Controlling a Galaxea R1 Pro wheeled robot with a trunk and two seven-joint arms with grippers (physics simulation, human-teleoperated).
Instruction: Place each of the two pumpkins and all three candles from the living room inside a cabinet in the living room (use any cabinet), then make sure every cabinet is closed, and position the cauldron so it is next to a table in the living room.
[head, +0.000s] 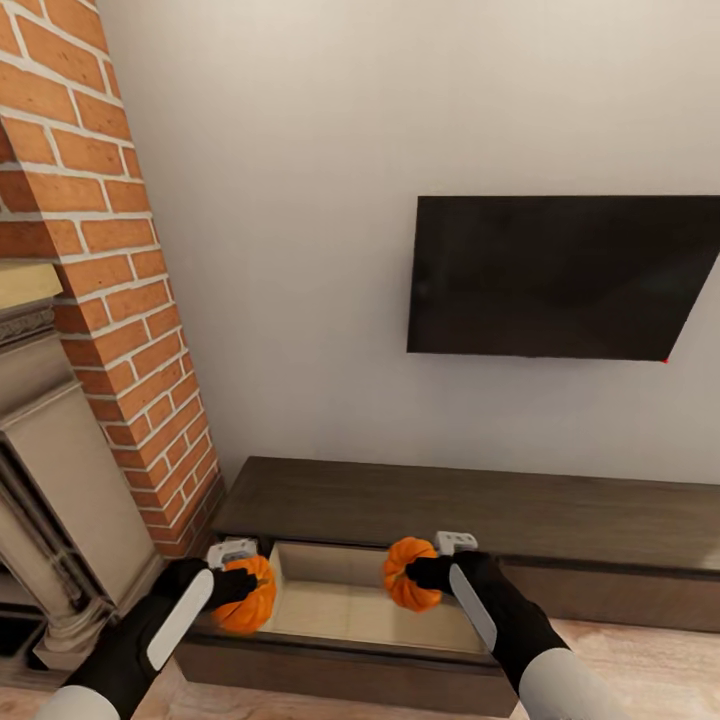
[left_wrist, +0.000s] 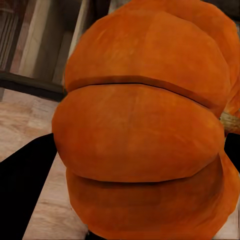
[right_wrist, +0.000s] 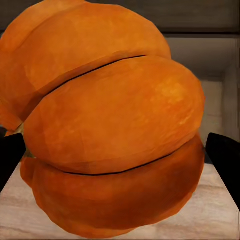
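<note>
Head view first: both pumpkins are up off any surface and poised at the open drawer (head: 350, 600) of the cabinet (head: 480, 505), so the job looks early but well set up. Left end effector (head: 232, 580) is clamped on the left pumpkin (head: 245, 595), which hangs right over the drawer's left wall, partly outside it by my reading. Right end effector (head: 432, 573) is clamped on the right pumpkin (head: 410, 573), and that one hovers over the pale tan drawer floor. Up close in the left wrist view the left pumpkin (left_wrist: 145, 130) sits between dark fingers (left_wrist: 25, 185) with plank floor behind it; in the right wrist view the right pumpkin (right_wrist: 110, 130) is squeezed between black fingers (right_wrist: 225, 160), light floor boards below. Neither fruit is set down yet, so I'd judge nothing is finished: both still need lowering and releasing, then come the candles, the closing of the drawer, and the cauldron. As for the room: the cabinet is a long, low, dark brown unit with a bare top, against a pale wall (head: 280, 200), with a black TV (head: 560, 275) mounted above, a red brick fireplace (head: 110, 250) on the left with a stone-coloured surround, and a light wood floor (head: 650, 665) in front.
</note>
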